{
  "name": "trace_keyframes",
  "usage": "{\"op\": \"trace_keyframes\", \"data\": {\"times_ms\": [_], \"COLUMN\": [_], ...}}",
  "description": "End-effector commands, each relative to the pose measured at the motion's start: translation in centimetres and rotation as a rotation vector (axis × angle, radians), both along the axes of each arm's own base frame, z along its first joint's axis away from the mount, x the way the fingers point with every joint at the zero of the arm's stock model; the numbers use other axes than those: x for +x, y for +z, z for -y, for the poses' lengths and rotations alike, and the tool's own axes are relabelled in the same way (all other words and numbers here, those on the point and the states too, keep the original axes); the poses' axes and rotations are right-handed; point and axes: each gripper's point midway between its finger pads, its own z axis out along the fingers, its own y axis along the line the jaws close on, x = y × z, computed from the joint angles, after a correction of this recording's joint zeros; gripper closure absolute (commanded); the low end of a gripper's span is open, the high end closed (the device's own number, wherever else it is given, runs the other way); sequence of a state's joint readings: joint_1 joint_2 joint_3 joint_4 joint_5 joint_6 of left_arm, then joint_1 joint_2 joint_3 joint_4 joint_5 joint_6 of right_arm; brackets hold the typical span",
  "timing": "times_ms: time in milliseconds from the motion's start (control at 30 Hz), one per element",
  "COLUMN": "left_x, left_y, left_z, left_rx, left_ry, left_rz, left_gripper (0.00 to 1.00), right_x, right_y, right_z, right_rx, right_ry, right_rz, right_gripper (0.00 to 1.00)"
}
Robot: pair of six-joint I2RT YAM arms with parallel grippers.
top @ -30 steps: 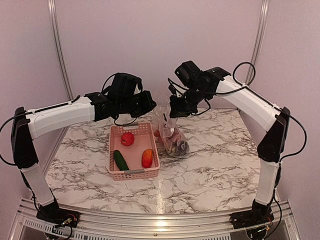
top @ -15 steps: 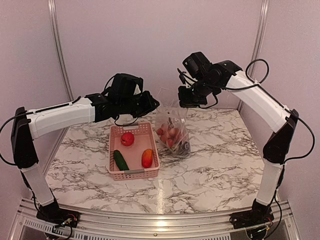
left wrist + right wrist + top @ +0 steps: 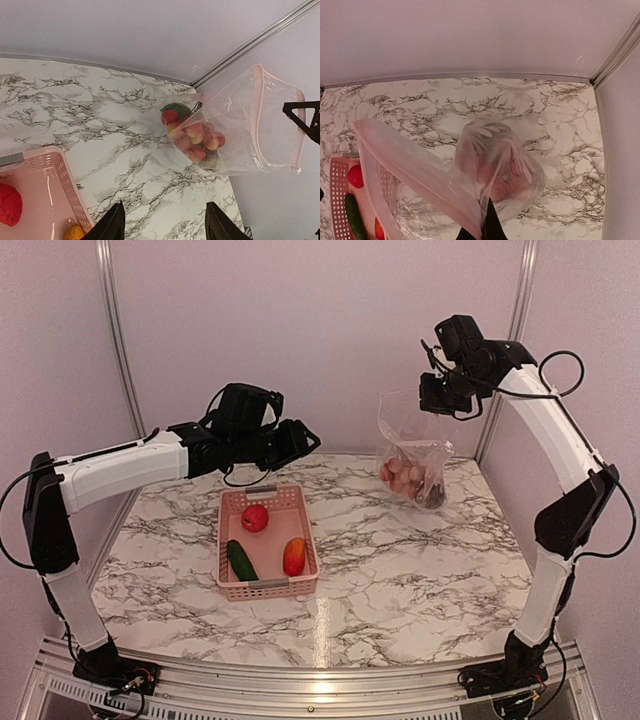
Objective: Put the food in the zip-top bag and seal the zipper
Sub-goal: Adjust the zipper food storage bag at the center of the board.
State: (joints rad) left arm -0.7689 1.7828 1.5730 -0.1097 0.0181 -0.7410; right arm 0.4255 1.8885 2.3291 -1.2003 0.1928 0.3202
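Jaws on the right gripper (image 3: pixel 437 400) are pressed together on the upper edge of the zip-top bag (image 3: pixel 410 440), which hangs from them high over the back right corner of the table (image 3: pixel 420 570). In the right wrist view the film is nipped between the closed fingertips, and the zipper (image 3: pixel 415 170) runs away from them as a pale pink band. The bag's mouth gapes.

The left gripper (image 3: pixel 305 438) hovers over the far end of the pink basket (image 3: pixel 268 587). Its two fingers (image 3: pixel 114 226) stand moderately apart, with only marble showing between them, and hold nothing.

One bag and one basket are in view. Three pieces of food lie in the basket: one red tomato (image 3: pixel 255 518), one dark green cucumber (image 3: pixel 241 560) and one orange-red fruit (image 3: pixel 294 556). The bagged food (image 3: pixel 408 473) is a bunched heap of red and tan balls with a green piece and a dark piece, too crowded to count.

The heap sags in the bag's bottom, directly below the right gripper and well apart from the left one. Whether the bag's bottom touches the table cannot be told.
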Motion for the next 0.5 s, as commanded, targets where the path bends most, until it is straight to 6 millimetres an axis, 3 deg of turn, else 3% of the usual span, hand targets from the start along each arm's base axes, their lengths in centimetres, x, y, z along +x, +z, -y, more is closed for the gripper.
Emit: {"op": "trace_keyframes", "data": {"times_ms": [0, 267, 333, 400, 433, 467], "left_x": [-0.7, -1.2, -1.5, -2.2, -2.5, -2.8], "left_y": [-0.7, -2.9, -2.9, -1.7, -0.8, 0.6], "left_z": [-2.1, -4.5, -4.9, -4.2, -4.1, -4.2], "left_rx": [0.053, 0.190, 0.209, 0.195, 0.186, 0.175], "left_ry": [-0.002, -0.010, -0.023, -0.097, -0.120, -0.132], "left_rz": [-0.013, -0.021, -0.001, 0.061, 0.096, 0.138], "left_gripper": [0.43, 0.42, 0.42, 0.42, 0.31, 0.05], "right_x": [-1.3, -3.6, -3.8, -4.2, -4.4, -4.6], "right_y": [-2.6, -8.5, -9.7, -10.2, -10.3, -10.4], "right_z": [-3.3, -10.0, -10.9, -11.4, -11.6, -11.7], "right_rx": [0.001, 0.015, 0.017, 0.022, 0.031, 0.038], "right_ry": [0.098, 0.261, 0.282, 0.295, 0.301, 0.303], "right_rz": [-0.045, -0.171, -0.202, -0.215, -0.221, -0.226], "right_gripper": [1.00, 1.00, 1.00, 1.00, 1.00, 1.00]}}
